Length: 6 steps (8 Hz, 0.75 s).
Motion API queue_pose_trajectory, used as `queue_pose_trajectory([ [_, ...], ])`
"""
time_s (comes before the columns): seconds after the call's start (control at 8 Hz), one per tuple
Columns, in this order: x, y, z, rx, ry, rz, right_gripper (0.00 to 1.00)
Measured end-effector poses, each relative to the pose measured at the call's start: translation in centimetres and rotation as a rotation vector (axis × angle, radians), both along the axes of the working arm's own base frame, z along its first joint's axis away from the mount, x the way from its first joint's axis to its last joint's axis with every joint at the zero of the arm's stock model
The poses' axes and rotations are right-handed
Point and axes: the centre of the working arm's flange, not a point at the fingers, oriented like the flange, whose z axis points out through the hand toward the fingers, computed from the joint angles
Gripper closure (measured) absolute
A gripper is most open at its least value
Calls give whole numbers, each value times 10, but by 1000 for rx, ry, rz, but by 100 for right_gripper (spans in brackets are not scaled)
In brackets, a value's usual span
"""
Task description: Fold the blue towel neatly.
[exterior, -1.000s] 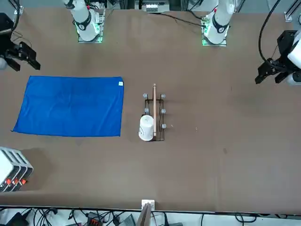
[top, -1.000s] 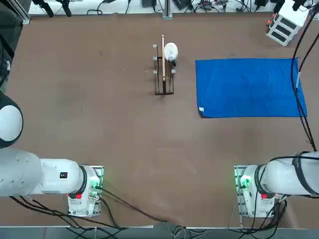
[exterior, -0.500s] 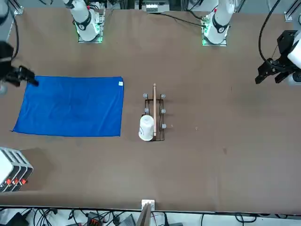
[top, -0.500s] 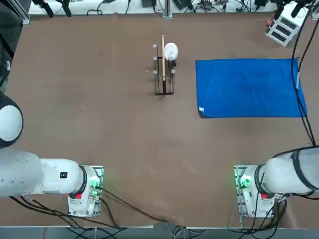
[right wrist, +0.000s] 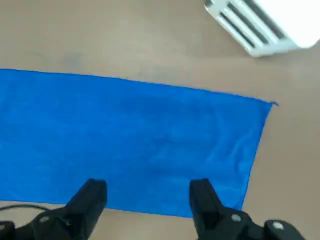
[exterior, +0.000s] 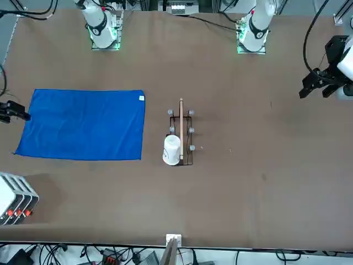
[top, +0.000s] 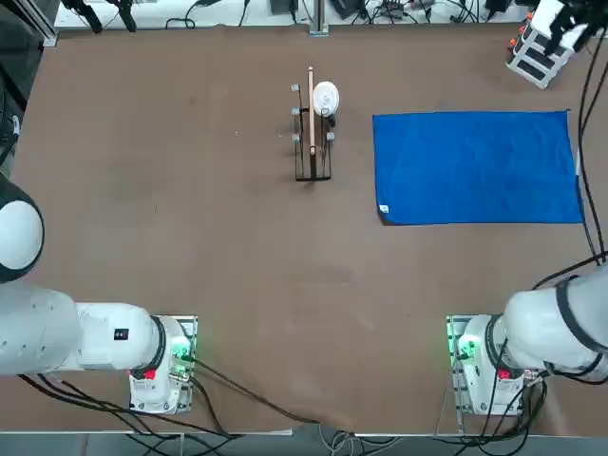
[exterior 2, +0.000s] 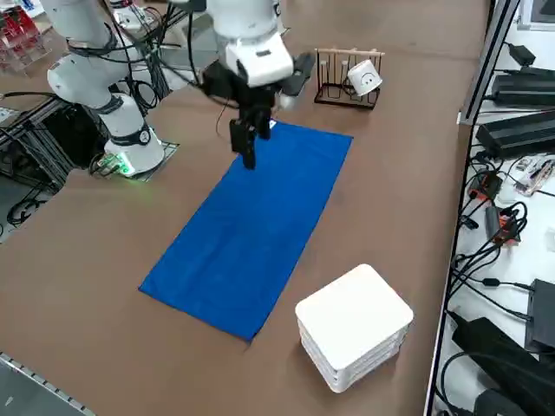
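Towel, bright royal-blue thin rectangular cloth [top: 475,168]: lies flat, unfolded, upper right of the top view. My right gripper [right wrist: 149,196] hovers above its near long edge, fingers spread wide, presumably positioning for a grasp.

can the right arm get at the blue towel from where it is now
Probably yes. The right gripper hangs open well above the blue towel, near its long edge, with nothing between them. The towel lies flat, and the white box sits clear beyond its far end.
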Motion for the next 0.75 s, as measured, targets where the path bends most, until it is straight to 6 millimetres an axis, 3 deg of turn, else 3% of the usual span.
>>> queue_pose_trajectory([
  [0.25,-25,-48,-37,9,27,-95,3],
  [0.75,-105,-135,-120,24,85,-385,4],
])
